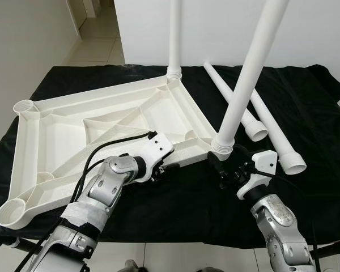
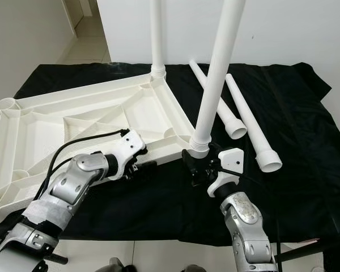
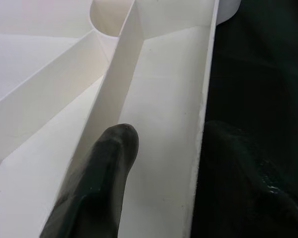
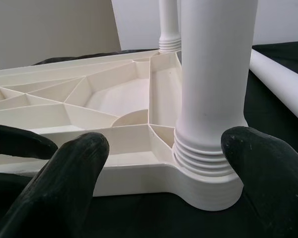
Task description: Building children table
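Left eye view: a white ribbed plastic tabletop (image 1: 102, 127) lies upside down on a surface covered with a black cloth (image 1: 306, 107). Open round sockets sit at its two corners on the robot's left, and a white plastic tube leg stands in each of the two other corners. The far leg (image 1: 174, 34) stands upright in the far corner. The near leg (image 1: 249, 73) rises from the near right corner and tilts to the right, its threaded collar sitting at the socket.

The right hand (image 1: 225, 164) is at the foot of the near leg, its two black fingers spread either side of the threaded collar. In the right wrist view one fingertip (image 4: 268, 163) lies just beside the collar and the other (image 4: 74, 168) stands apart from it in front of the tabletop's edge; whether either presses on the leg cannot be told.

The left hand (image 1: 169, 169) is at the tabletop's near edge, close to that same corner. In the left wrist view one finger (image 3: 107, 178) rests inside the tray, against a rib, while the other (image 3: 238, 183) lies outside over the black cloth, so the fingers stand apart with the rim wall between them.

Two more loose white tube legs (image 1: 272, 122) lie side by side on the cloth to the right of the tabletop, flared ends toward the robot.
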Controlling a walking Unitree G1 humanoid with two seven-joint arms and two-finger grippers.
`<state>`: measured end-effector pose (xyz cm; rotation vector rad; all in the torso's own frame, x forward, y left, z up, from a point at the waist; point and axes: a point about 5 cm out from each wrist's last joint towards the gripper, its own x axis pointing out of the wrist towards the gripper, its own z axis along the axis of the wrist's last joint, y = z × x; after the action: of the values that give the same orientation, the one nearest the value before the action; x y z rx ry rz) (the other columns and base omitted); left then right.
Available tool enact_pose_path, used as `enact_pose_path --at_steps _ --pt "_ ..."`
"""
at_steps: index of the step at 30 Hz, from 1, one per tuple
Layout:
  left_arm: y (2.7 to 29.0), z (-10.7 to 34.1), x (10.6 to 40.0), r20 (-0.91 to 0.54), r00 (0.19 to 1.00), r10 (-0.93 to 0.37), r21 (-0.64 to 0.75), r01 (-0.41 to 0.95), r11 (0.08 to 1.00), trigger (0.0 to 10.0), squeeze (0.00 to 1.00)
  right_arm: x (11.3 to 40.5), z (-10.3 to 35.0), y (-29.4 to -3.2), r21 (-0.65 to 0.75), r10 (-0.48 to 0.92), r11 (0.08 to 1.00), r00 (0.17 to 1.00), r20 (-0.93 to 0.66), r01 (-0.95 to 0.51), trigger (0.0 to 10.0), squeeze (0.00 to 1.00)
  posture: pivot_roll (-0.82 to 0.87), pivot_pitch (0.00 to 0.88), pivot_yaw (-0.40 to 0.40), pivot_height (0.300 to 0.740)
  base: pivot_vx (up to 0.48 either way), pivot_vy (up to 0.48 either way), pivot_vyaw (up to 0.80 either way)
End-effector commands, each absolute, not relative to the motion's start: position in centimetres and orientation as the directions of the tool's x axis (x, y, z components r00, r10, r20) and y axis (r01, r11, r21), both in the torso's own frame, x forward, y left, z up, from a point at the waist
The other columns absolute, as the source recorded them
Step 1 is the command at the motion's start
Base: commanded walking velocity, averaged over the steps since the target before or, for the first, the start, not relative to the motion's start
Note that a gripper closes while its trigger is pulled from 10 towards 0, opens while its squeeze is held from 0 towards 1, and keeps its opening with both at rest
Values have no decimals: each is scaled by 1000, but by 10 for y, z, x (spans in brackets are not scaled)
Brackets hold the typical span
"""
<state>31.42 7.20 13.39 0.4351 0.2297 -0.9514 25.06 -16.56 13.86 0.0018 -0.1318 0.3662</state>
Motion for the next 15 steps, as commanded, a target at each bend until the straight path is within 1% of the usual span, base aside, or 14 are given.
enact_pose_path --at_steps 1,7,10,11,12,13,14,15 --pt "76 129 316 -395 611 -687 284 792 541 10000 0 252 137 -166 -30 363 932 925 113 -362 10000 0 -160 55 71 740 0 0 0" --pt "77 127 316 -407 617 -673 287 786 547 10000 0 252 137 -165 -33 366 931 924 113 -364 10000 0 -162 50 71 740 0 0 0" --pt "81 125 320 -421 654 -628 279 752 597 10000 0 252 137 -165 -35 367 930 924 113 -365 10000 0 -162 50 71 740 0 0 0" --pt "82 124 322 -424 674 -605 277 732 622 7608 0 252 137 -165 -36 366 931 924 112 -364 10000 0 -167 47 75 740 0 0 0" --pt "82 124 322 -424 674 -605 277 732 622 7608 0 252 137 -165 -36 366 931 924 112 -364 10000 0 -167 47 75 740 0 0 0" --pt "84 123 324 -425 688 -588 274 717 641 7686 0 252 136 -165 -36 365 931 924 112 -364 10000 0 -167 47 75 740 0 0 0" --pt "86 123 326 -426 712 -558 278 690 668 4863 0 252 136 -164 -37 365 931 924 112 -363 10000 0 -167 47 75 740 0 0 0" --pt "86 123 326 -426 712 -558 278 690 668 4863 0 252 136 -164 -37 365 931 924 112 -363 10000 0 -167 47 75 740 0 0 0"
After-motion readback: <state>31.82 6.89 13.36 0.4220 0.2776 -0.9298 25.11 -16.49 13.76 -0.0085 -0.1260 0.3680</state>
